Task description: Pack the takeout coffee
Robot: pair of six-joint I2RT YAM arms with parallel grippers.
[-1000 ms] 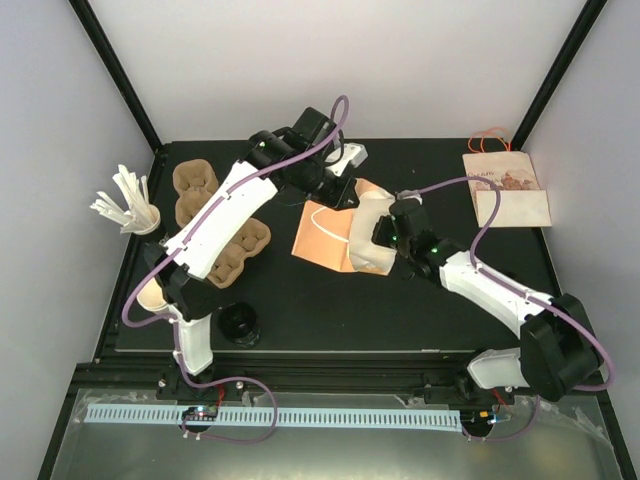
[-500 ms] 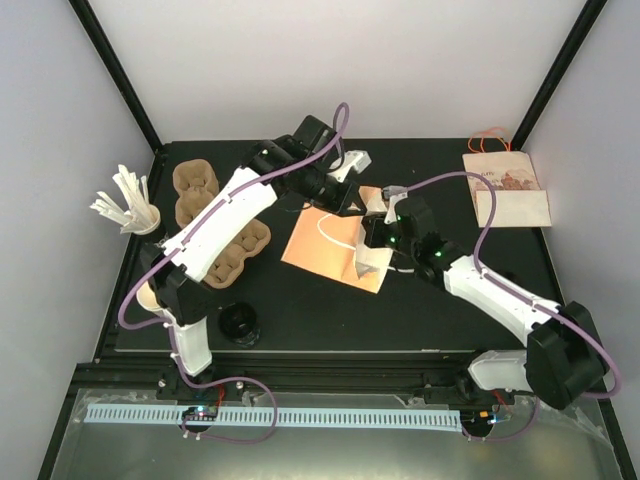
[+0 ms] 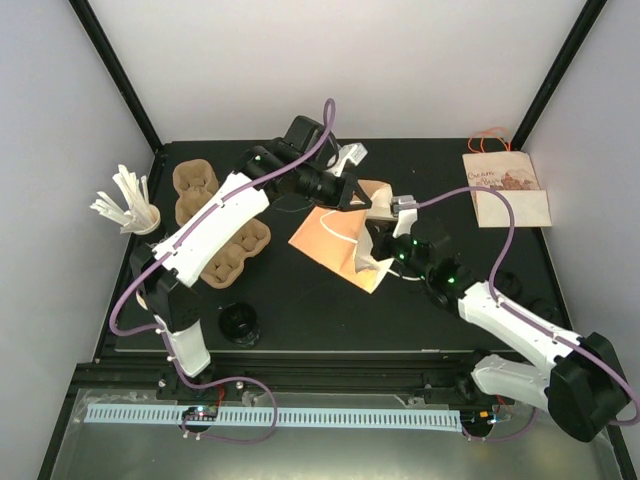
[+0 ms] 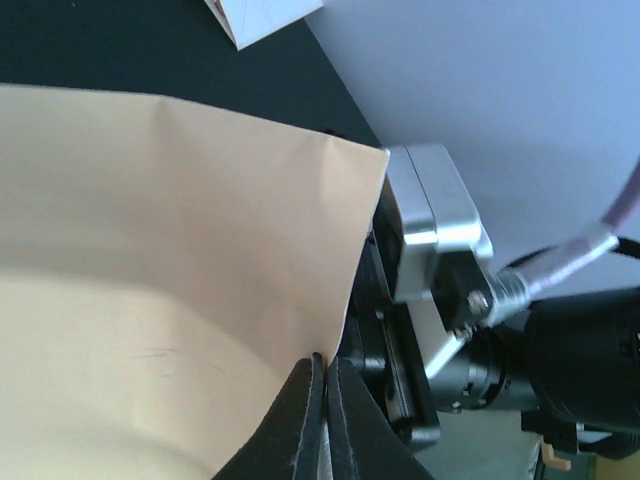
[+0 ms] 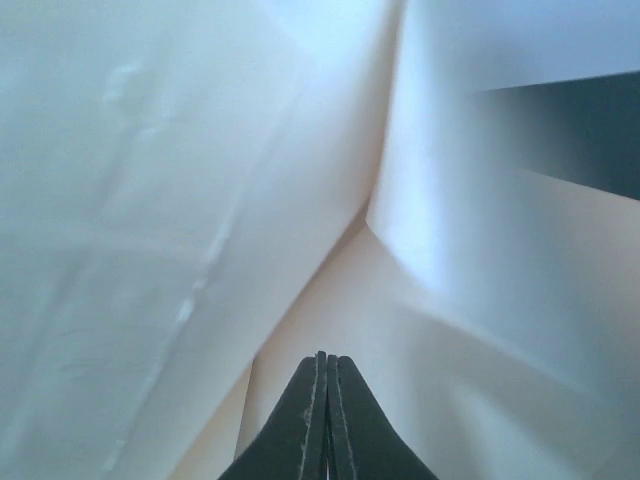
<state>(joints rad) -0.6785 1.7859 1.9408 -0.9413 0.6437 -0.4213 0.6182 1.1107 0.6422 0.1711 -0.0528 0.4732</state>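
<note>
An orange-tan paper bag (image 3: 330,240) lies mid-table, its mouth end lifted between both grippers. My left gripper (image 3: 364,199) is shut on the bag's upper edge; in the left wrist view the closed jaws (image 4: 325,366) pinch the rim of the tan paper (image 4: 150,250). From the near right, my right gripper (image 3: 377,244) reaches into the mouth, shut on the bag's wall. Its wrist view shows closed jaws (image 5: 327,360) surrounded by pale paper folds (image 5: 480,330). A paper coffee cup (image 3: 150,296) shows partly behind the left arm's base.
Two brown pulp cup carriers (image 3: 196,186) (image 3: 243,245) lie at the left. White stirrers in a holder (image 3: 126,205) stand at the far left edge. A black lid (image 3: 240,322) sits near the front. A second paper bag (image 3: 507,190) lies flat at the back right.
The bag has swung slightly. My right arm has stretched out and lowered; the left gripper has shifted slightly right. Both grips are unchanged.
</note>
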